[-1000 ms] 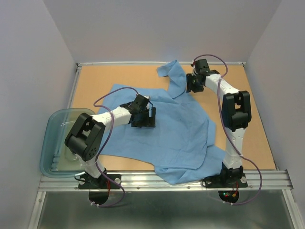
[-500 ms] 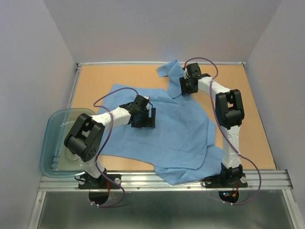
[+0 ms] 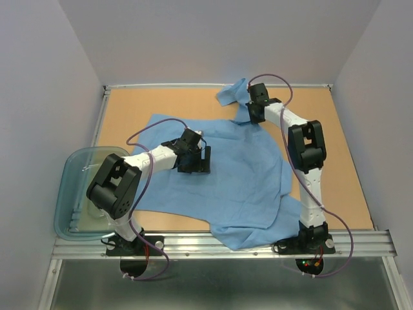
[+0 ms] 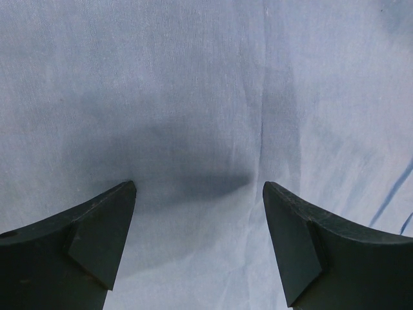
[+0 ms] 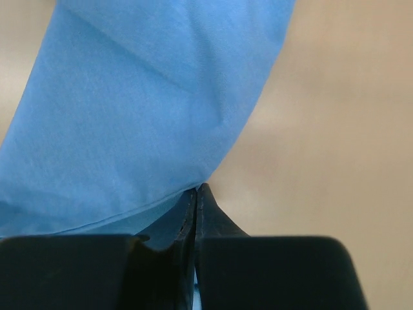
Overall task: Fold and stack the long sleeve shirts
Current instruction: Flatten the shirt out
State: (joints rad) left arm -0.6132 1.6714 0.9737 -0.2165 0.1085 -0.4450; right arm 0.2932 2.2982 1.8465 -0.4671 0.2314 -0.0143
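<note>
Shirt (image 3: 245, 174) lies flat beneath left gripper's (image 4: 199, 185) parted jaws, sleeve (image 5: 148, 97) pinched in right gripper's (image 5: 195, 188) clenched jaws

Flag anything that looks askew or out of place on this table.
The light blue shirt lies crooked and rumpled, and its near corner hangs over the table's front rail between the arm bases. The clear plastic tub straddles the table's left edge.
</note>
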